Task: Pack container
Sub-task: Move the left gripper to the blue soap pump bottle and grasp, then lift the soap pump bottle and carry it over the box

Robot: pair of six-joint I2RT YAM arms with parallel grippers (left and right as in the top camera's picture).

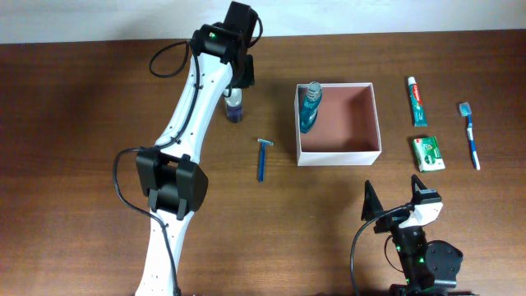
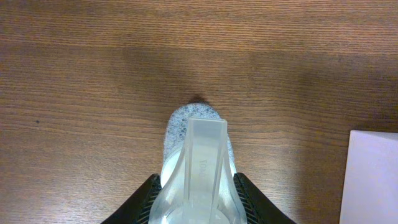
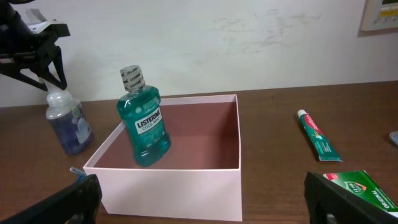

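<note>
one container (image 1: 339, 156) sits mid-table, toward the far edge, w/ one mouthwash bottle (image 1: 311, 107) standing in its far-left corner. one small bottle (image 2: 196, 149) of bluish liquid stands left of it; my left gripper (image 2: 198, 186) pinches it, a finger each side of the clear cap. one razor (image 1: 262, 159) lies nearer me. right of the container: one toothpaste tube (image 1: 417, 100), one green box (image 1: 429, 154), one toothbrush (image 1: 470, 136). right gripper (image 1: 393, 197) spread wide by the near edge, nothing in it.
</note>
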